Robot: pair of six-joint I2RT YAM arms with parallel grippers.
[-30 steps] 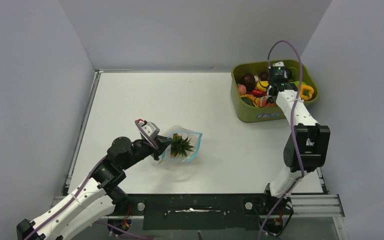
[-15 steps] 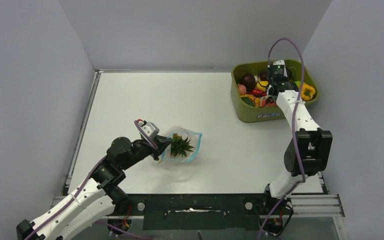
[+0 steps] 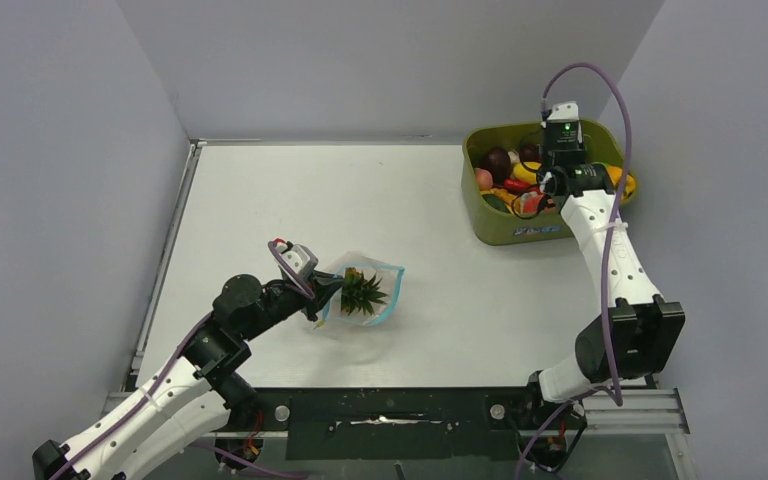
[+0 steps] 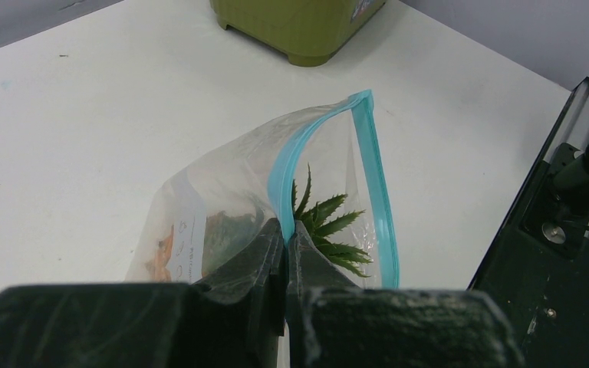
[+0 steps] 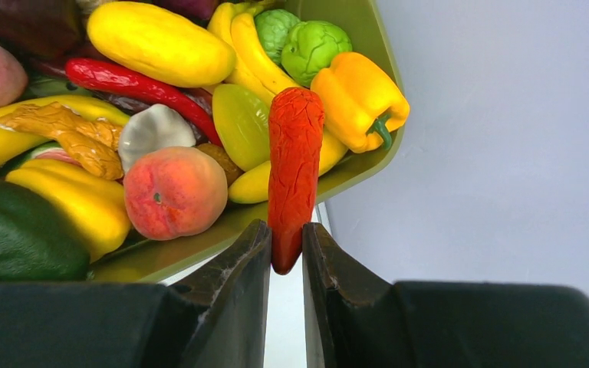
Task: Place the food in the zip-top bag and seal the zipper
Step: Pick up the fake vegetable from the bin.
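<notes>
The clear zip-top bag [image 3: 370, 290] lies at the table's front centre with its mouth gaping. My left gripper [image 3: 322, 292] is shut on one lip of the teal zipper [image 4: 372, 176], fingertips [image 4: 285, 230] pinching the strip. Inside the bag [image 4: 222, 192] lies the orange pineapple, its green crown [image 4: 330, 230] toward the mouth. My right gripper [image 3: 537, 198] hangs over the olive tub, shut on a wrinkled orange-red piece of food [image 5: 295, 153] that sticks up between the fingertips [image 5: 285, 238].
The olive-green tub [image 3: 520, 228] stands at the back right, against the right wall. It holds several toy foods, among them a peach [image 5: 175, 192], a yellow pepper [image 5: 357, 96], a red chili [image 5: 134, 80] and a yellow squash [image 5: 153, 42]. Black rails run along the table's near edge.
My right arm has risen with the orange-red piece in its grip; its elbow dropped toward the near right. The left arm and bag have not moved.
</notes>
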